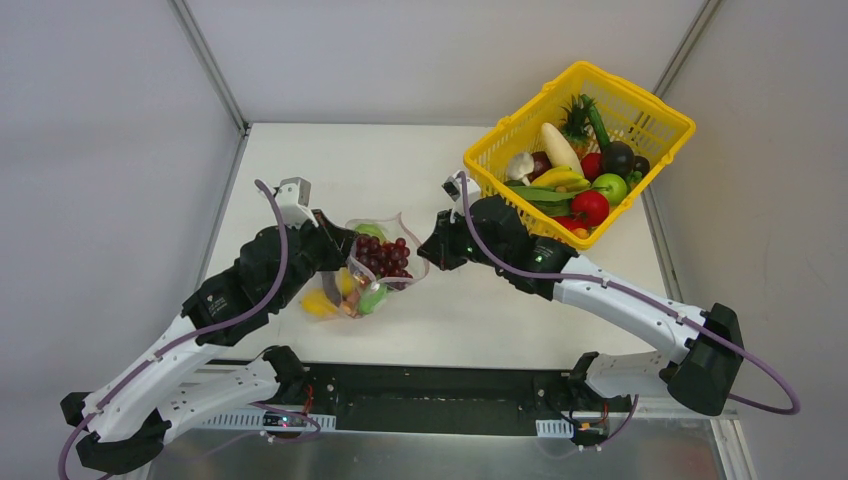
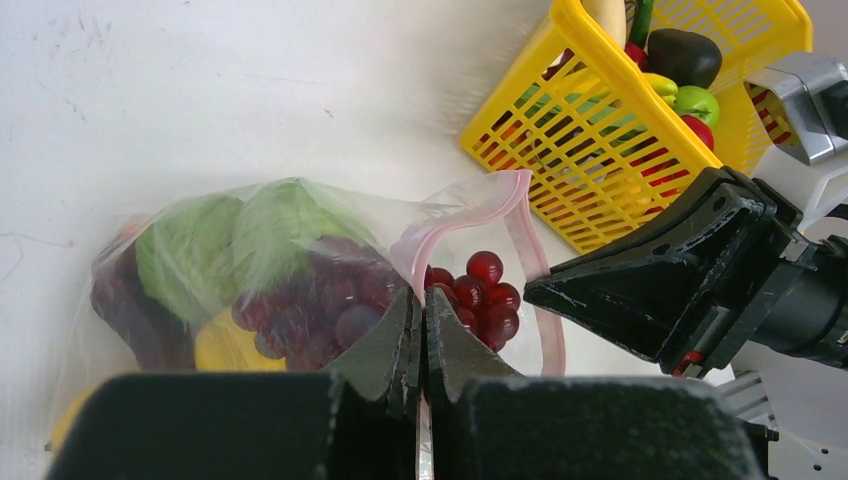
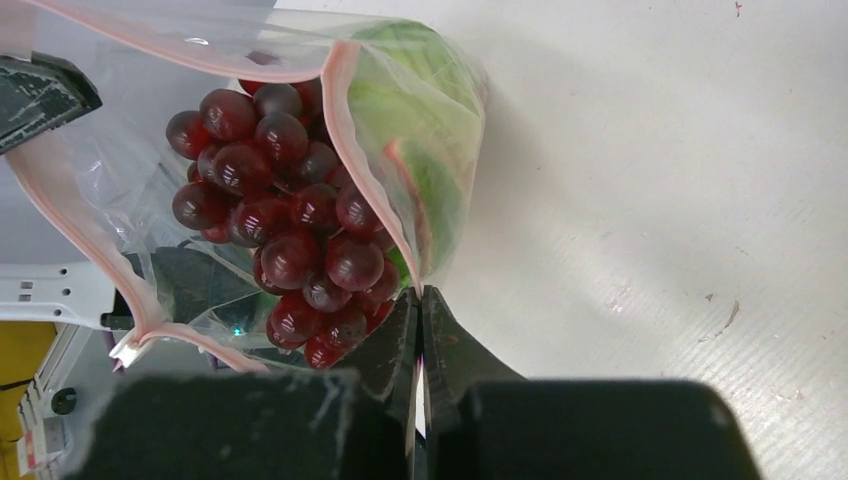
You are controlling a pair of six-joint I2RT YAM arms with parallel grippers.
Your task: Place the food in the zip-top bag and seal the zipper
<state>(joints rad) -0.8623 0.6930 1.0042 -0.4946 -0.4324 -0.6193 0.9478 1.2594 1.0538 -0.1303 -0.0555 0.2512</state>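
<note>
Two pinches on the zip-top bag: left gripper clamped on one side of its pink zipper, right gripper clamped opposite, grapes between.

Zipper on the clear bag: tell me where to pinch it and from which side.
Pinch the zipper at a corner where its two pink lips meet, coming in from the side. Mid-mouth the lips gape around the grape bunch, so a pinch there would probably catch grapes.
</note>
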